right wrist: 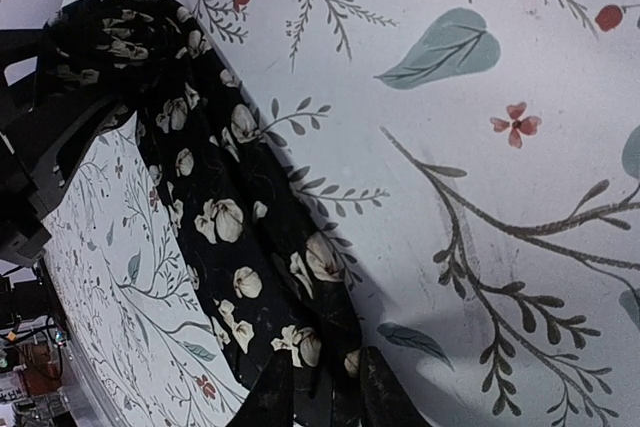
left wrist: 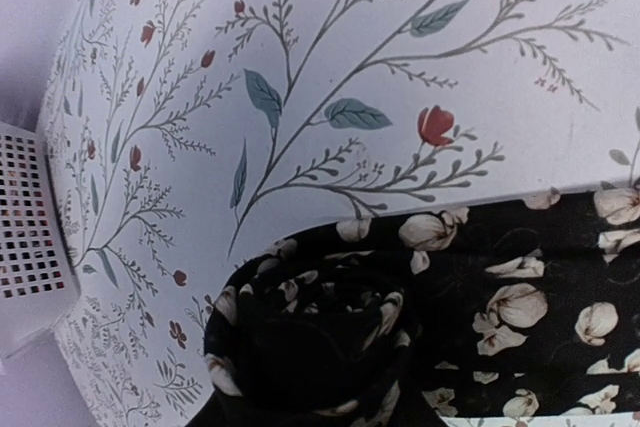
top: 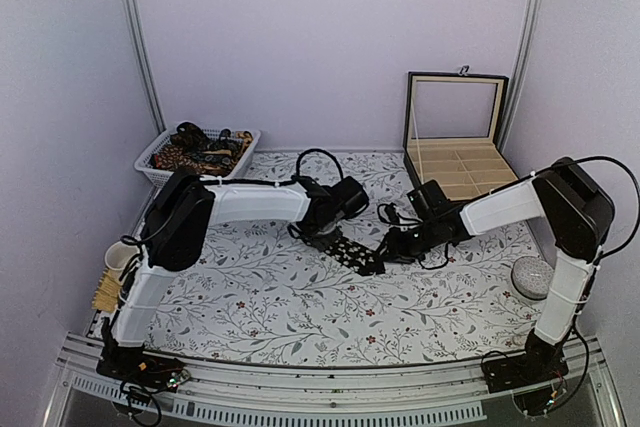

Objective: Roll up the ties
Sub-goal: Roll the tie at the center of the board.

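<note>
One black tie (top: 356, 253) with pale flowers lies in the middle of the table (top: 260, 297). We see its rolled end (left wrist: 310, 337) grasped by the left pincer (top: 332, 237), and the right pincer (right wrist: 322, 382) is clenched on the flat end (right wrist: 300, 337). Other ties (top: 195, 155) lie in the white basket (top: 150, 169) far left.

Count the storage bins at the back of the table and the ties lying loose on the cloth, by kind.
White basket: 1
Open box: 1
Black floral tie: 1
Total: 3
</note>
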You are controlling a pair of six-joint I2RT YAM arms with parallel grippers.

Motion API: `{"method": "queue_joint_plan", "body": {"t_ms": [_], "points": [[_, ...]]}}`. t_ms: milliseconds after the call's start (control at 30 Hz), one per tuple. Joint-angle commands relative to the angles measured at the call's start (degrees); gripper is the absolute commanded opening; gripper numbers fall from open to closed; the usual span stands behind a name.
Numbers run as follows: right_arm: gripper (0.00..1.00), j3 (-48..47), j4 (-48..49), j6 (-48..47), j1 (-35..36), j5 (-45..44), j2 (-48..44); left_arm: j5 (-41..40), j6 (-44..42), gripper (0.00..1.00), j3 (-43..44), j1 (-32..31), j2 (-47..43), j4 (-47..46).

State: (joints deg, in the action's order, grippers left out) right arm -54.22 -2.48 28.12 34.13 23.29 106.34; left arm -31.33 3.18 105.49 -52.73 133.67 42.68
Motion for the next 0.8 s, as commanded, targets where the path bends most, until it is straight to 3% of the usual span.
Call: {"method": "queue_joint_plan", "body": {"t_ms": [0, 200, 300, 400, 767], "points": [[0.23, 3.42, -4.87, 2.2, 0.41, 0.32, -3.07, -10.34, 0.22, 0.08, 4.21, -3.35, 6.16, 7.39], [0.26, 3.23, -4.65, 3.41, 0.35, 1.59, -4.02, -7.9, 3.11, 0.16, 5.61, -4.66, 8.07, 8.07], [0.31, 3.24, -4.95, 3.89, 0.33, 1.12, -5.05, -5.26, 4.46, 0.3, 4.28, -4.71, 7.38, 5.96], [0.34, 3.01, -5.52, 4.18, 0.4, 0.77, -6.55, -4.65, 5.32, 0.36, 3.83, -4.73, 7.06, 5.53], [0.38, 0.7, -7.64, 3.7, 0.32, -0.09, -7.52, -8.05, 7.01, 0.49, 3.98, -4.67, 4.23, 5.32]]}}
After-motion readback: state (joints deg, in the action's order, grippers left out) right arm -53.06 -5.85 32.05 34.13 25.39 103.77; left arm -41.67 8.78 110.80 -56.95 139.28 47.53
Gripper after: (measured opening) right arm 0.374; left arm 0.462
